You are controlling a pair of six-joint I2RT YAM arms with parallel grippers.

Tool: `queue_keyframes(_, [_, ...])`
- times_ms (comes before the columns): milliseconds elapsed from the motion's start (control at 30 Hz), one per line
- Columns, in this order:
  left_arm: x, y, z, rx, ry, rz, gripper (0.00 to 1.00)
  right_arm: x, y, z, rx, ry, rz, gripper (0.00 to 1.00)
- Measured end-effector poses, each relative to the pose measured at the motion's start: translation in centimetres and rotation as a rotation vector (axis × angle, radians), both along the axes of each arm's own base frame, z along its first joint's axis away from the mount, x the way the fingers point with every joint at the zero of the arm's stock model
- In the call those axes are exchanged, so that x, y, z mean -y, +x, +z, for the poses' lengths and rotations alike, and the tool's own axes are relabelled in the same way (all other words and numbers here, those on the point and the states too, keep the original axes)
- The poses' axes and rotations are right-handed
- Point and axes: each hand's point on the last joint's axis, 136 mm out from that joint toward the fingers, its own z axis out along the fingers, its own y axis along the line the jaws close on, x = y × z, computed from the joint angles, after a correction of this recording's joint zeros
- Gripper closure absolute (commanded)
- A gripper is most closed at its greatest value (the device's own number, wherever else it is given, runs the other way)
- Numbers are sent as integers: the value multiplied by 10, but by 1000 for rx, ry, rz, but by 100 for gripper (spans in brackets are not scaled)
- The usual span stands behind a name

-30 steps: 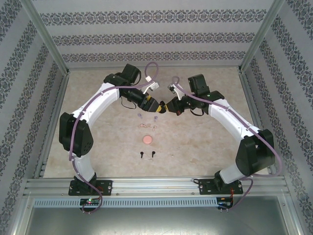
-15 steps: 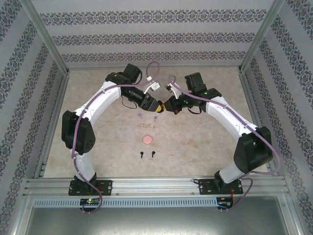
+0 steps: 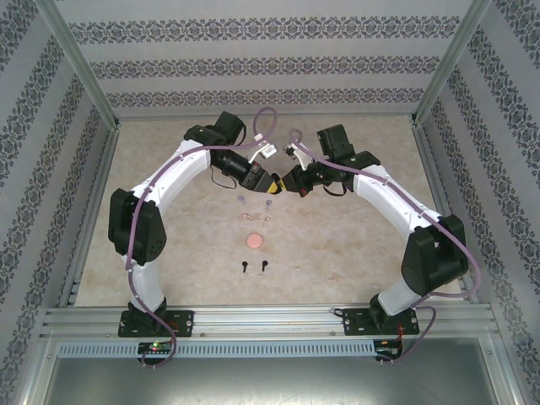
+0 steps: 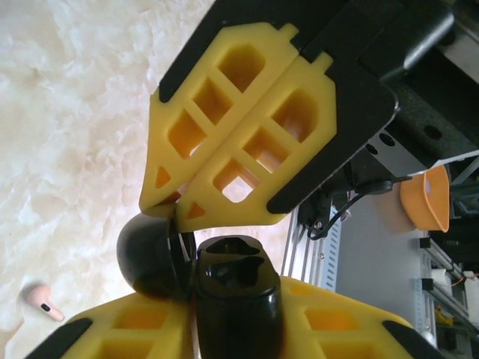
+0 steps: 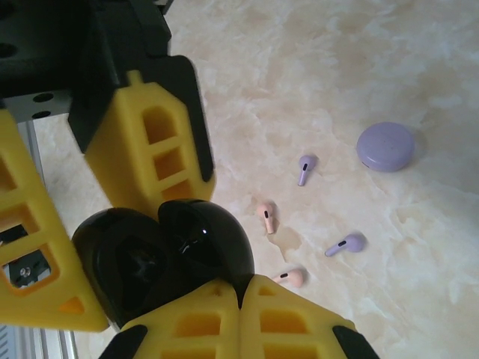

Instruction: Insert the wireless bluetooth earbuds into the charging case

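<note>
Left jaws have closed onto black case (image 5: 198,243); right jaws pinch its rim. Pink earbuds (image 5: 266,215), lilac earbuds (image 5: 305,168) loose beneath.

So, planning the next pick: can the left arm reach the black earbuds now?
Probably not: the left gripper is closed on the black case, alongside the right gripper. The black earbuds lie uncovered.

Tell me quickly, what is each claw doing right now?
Left claw: closed on the black charging case.
Right claw: closed, pinching the rim of the same case.
</note>
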Motion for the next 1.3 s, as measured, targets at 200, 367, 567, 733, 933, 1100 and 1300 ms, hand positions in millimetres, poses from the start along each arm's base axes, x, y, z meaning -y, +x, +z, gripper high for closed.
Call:
queue_keyframes(200, [0, 0, -1, 1, 2, -1, 100, 1, 1, -1, -9, -6, -12, 72])
queue_keyframes(367, [-2, 2, -3, 10, -9, 15, 100, 16, 13, 1, -12, 1, -88, 19])
queue_keyframes(567, [-24, 12, -3, 51, -26, 127, 100, 52, 11, 9, 8, -23, -252, 2])
queue_keyframes(733, [-38, 15, 19, 168, -46, 221, 100, 92, 20, 6, 87, -191, -550, 2])
queue_keyframes(933, [-49, 11, 44, 297, -72, 304, 100, 147, 21, 23, 186, -308, -869, 2])
queue_keyframes(1100, [-63, 5, 55, 400, -75, 392, 100, 181, 15, 50, 177, -197, -1008, 2])
queue_keyframes(1300, [-85, 0, 61, 539, -89, 532, 100, 138, -3, 32, 40, -154, -939, 6])
